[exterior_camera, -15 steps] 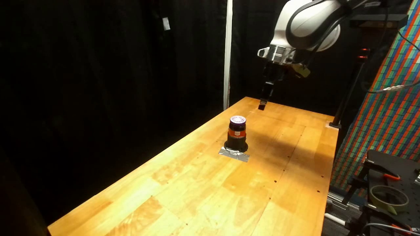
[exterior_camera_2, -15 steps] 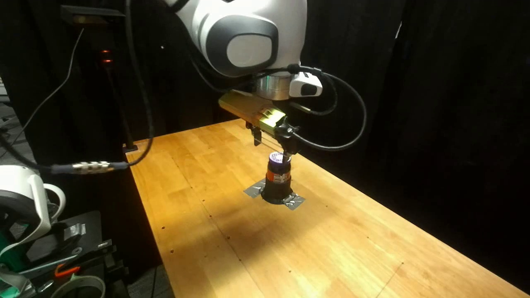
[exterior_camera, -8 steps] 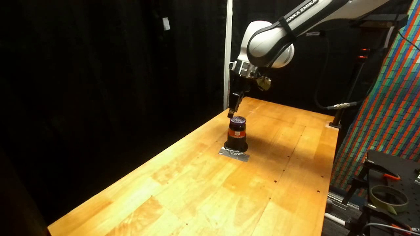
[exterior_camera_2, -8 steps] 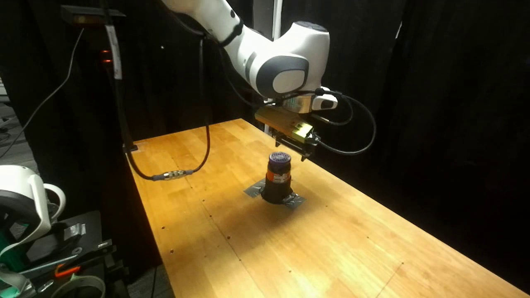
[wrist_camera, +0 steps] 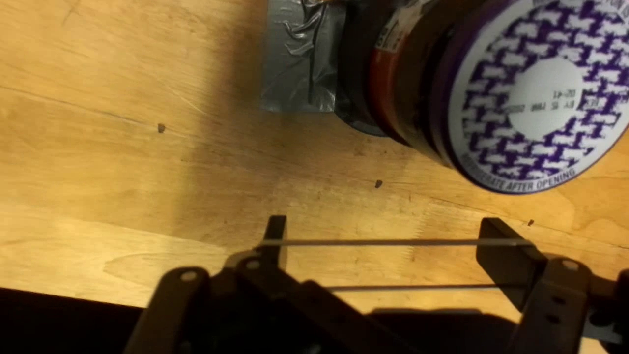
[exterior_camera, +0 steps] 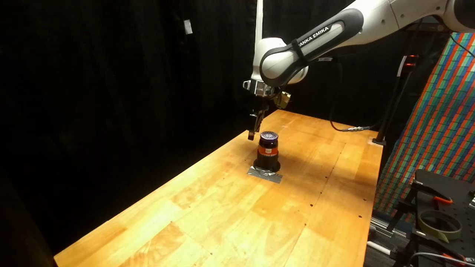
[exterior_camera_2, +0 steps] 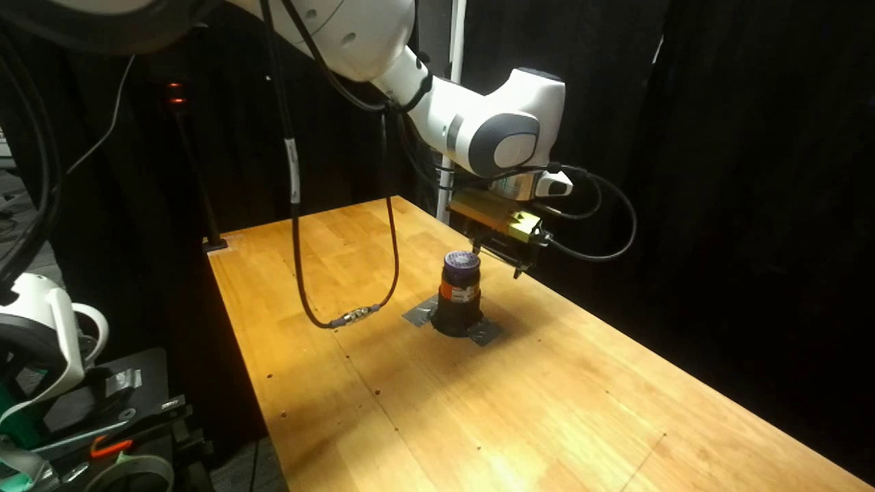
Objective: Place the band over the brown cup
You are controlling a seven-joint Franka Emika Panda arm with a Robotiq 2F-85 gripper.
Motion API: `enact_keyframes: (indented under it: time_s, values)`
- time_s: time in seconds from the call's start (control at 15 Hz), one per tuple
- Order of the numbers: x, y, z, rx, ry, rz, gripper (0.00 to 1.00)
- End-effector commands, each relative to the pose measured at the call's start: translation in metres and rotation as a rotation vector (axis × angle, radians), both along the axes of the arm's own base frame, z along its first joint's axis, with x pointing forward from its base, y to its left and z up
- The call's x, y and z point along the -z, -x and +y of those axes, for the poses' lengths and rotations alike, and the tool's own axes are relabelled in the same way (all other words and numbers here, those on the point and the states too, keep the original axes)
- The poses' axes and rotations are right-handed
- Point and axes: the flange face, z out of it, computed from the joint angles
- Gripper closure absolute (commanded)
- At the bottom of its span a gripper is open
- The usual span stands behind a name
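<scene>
The brown cup (exterior_camera: 268, 151) is a dark jar with an orange label and a purple-and-white lid. It stands upright in a black base taped to the wooden table, and shows in both exterior views (exterior_camera_2: 456, 304) and at the upper right of the wrist view (wrist_camera: 417, 98). My gripper (wrist_camera: 384, 231) is open, its fingers wide apart. A thin band (wrist_camera: 383, 242) is stretched around both fingers as two parallel strands. In the exterior views the gripper (exterior_camera: 251, 135) hangs beside the cup, toward the table's long edge by the curtain (exterior_camera_2: 497, 262). The band is apart from the cup.
Silver tape (exterior_camera: 265, 175) sticks out at the cup's base. A cable loop (exterior_camera_2: 355, 316) hangs from the arm over the table. A black side stand (exterior_camera: 445, 196) holds a tape roll (exterior_camera: 440, 225). Black curtains (exterior_camera: 130, 92) stand beyond the table edge.
The arm has swung sideways and lower, carrying the gripper to just beside the cup. The fingers stay apart. The cup has not moved.
</scene>
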Motion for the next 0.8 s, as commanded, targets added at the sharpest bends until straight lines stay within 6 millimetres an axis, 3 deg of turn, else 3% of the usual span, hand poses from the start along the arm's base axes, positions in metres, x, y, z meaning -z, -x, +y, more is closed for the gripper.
enact_keyframes:
  time_s: [0.0,0.73]
  values:
    - [-0.015,-0.016,0.011,-0.002,0.027,0.023,0.00]
    - [-0.011,0.003,0.030,-0.053,0.063,0.259,0.00]
